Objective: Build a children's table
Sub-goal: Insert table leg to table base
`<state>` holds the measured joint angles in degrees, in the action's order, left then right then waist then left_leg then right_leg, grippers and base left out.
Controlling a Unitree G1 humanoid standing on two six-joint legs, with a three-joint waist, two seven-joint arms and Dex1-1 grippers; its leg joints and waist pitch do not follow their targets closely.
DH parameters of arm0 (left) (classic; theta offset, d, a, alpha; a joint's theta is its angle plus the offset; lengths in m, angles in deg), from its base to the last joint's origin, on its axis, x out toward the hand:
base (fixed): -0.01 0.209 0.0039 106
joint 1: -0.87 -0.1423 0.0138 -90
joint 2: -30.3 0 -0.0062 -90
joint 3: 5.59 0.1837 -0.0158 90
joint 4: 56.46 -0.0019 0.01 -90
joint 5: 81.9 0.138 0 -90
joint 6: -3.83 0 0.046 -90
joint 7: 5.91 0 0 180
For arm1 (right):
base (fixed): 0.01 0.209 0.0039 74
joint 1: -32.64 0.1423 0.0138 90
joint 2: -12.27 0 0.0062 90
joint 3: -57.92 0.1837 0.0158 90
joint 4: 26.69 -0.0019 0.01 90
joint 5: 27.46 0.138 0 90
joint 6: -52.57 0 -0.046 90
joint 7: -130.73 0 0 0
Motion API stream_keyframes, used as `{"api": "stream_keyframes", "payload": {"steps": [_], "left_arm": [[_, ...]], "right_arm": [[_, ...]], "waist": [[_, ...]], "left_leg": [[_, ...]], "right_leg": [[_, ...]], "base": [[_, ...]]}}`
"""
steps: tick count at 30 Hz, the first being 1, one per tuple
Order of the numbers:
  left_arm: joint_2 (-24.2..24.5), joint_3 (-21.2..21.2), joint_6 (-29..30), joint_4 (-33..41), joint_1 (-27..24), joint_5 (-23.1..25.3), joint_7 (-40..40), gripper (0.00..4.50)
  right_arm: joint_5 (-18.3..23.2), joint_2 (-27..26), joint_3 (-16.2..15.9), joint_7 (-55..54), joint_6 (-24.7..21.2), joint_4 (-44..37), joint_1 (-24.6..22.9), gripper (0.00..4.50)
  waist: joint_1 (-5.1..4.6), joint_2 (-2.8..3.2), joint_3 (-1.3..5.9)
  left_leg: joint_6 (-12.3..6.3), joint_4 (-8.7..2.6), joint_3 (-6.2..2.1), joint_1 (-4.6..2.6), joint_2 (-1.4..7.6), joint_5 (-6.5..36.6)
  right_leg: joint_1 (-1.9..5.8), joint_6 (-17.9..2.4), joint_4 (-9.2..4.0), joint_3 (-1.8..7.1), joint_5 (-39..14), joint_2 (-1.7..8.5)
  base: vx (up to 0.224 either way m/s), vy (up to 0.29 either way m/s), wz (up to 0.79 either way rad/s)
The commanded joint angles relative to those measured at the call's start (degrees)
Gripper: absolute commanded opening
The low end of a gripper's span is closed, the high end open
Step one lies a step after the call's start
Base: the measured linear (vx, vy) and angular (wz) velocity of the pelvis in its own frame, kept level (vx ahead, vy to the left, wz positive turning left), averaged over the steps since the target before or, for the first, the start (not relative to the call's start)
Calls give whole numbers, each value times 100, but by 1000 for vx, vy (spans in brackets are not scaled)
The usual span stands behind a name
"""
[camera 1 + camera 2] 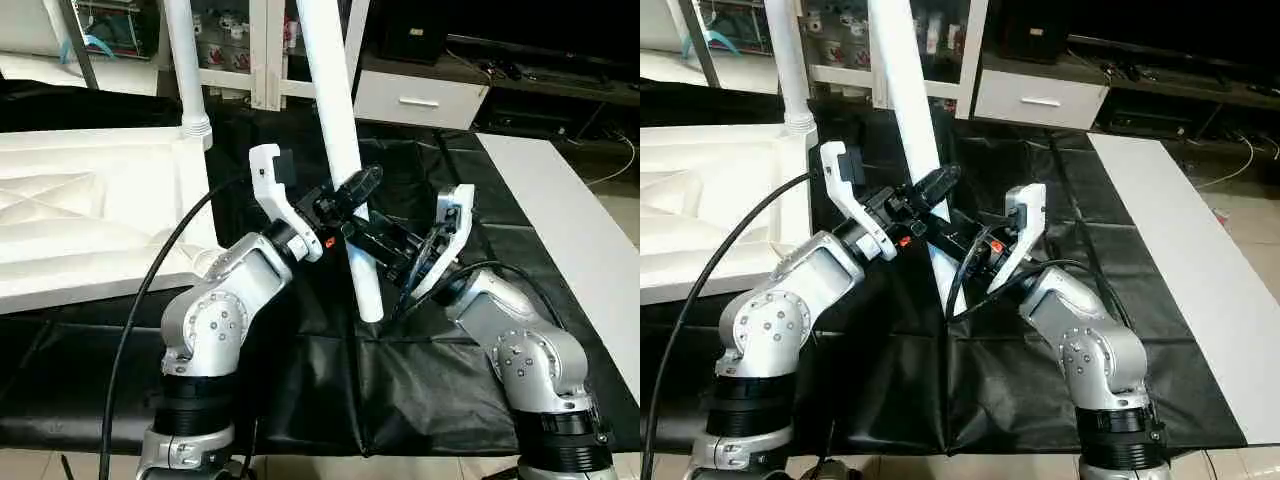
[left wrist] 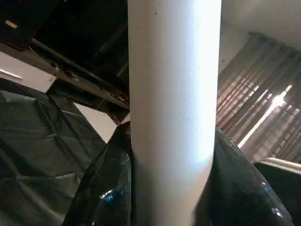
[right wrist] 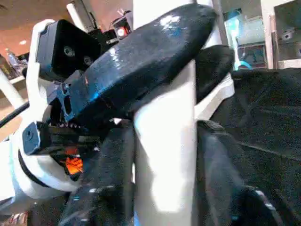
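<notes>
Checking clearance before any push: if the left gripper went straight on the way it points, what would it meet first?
The tube leg: the left gripper already has it between its fingers. Past it, probably the right gripper.

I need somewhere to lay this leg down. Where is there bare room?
Bare black sheet lies between the grippers and the near edge, and beyond the right gripper toward the white board. The tabletop crowds the left.

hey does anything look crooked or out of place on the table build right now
One thing stands out: the loose leg held between the left gripper and the right gripper leans off vertical, its lower end in the air above the black mat, not in a socket. The other leg stands upright in a corner of the tabletop. Nothing looks damaged.
</notes>
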<state>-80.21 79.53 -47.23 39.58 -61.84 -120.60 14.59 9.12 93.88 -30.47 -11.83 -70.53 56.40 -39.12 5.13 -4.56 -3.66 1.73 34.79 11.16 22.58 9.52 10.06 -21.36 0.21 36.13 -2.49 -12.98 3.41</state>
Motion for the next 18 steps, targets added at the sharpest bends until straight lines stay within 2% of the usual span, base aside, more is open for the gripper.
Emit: {"api": "stream_keyframes", "payload": {"steps": [1,5,6,11,12,15,18], "left_arm": [[4,-83,-58,11,142,-99,-11,167],[25,-149,-104,-19,191,-163,-71,167],[25,-149,-104,-19,191,-163,-71,167],[24,-302,-104,-75,254,-219,-86,167],[40,-302,-101,-80,256,-207,-71,167],[262,-176,-138,-92,237,8,42,167],[882,225,-223,-127,184,540,424,167]], "right_arm": [[38,152,49,25,-13,-169,29,238],[-42,335,0,120,-31,-258,-8,256],[-42,335,0,120,-31,-258,-8,281],[-44,652,71,255,-93,-383,-88,300],[-47,728,73,300,-99,-414,-111,320],[150,1008,280,467,-227,-523,-149,323],[321,1382,647,629,-294,-459,43,323]], "waist": [[7,43,375],[23,35,375],[31,39,376],[33,36,375],[33,37,375],[45,22,378],[52,49,379]], "left_leg": [[151,-448,-201,-185,421,742],[141,-442,-201,-187,423,690],[140,-439,-199,-191,423,684],[149,-437,-201,-185,422,745],[147,-439,-203,-185,422,743],[76,-427,-203,-177,414,677],[53,-435,-212,-202,411,736]], "right_leg": [[192,-980,-414,279,-167,519],[196,-969,-409,281,-120,515],[195,-963,-410,282,-116,516],[199,-967,-414,281,-210,520],[200,-971,-416,279,-208,520],[210,-941,-410,283,-143,513],[194,-834,-431,275,-323,493]], "base": [[0,0,0],[0,0,0],[0,0,0],[0,0,0],[0,0,0],[0,0,0],[0,0,0]]}}
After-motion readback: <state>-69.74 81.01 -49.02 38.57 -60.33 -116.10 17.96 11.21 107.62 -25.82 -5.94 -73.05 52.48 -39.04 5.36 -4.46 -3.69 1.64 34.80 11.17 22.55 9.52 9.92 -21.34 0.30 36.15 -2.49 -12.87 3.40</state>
